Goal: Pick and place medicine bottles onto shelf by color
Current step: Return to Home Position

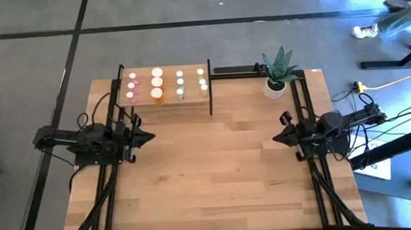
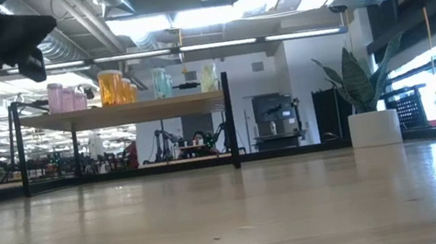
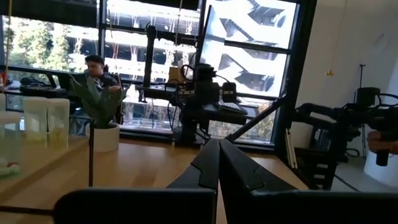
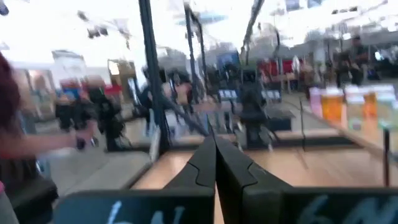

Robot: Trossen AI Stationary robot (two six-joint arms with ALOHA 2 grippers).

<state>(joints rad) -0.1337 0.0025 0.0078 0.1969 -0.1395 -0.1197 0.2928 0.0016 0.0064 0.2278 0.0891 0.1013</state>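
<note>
The medicine bottles (image 1: 167,85) stand in rows on the shelf (image 1: 167,102), a small raised wooden platform with black posts at the table's far left; pink at the left, then orange, green and yellowish. In the low view the medicine bottles (image 2: 119,87) stand upright on the shelf (image 2: 119,114). My left gripper (image 1: 151,137) is shut at the table's left side, near the shelf, holding nothing. My right gripper (image 1: 277,137) is shut at the table's right side, holding nothing. Both point toward the table's middle.
A white pot with a green plant (image 1: 276,81) stands at the far right of the table. A black frame (image 1: 239,71) runs along the far edge between shelf and plant. Bare tabletop (image 1: 216,165) lies between the two arms. A person shows in the room beyond (image 3: 99,71).
</note>
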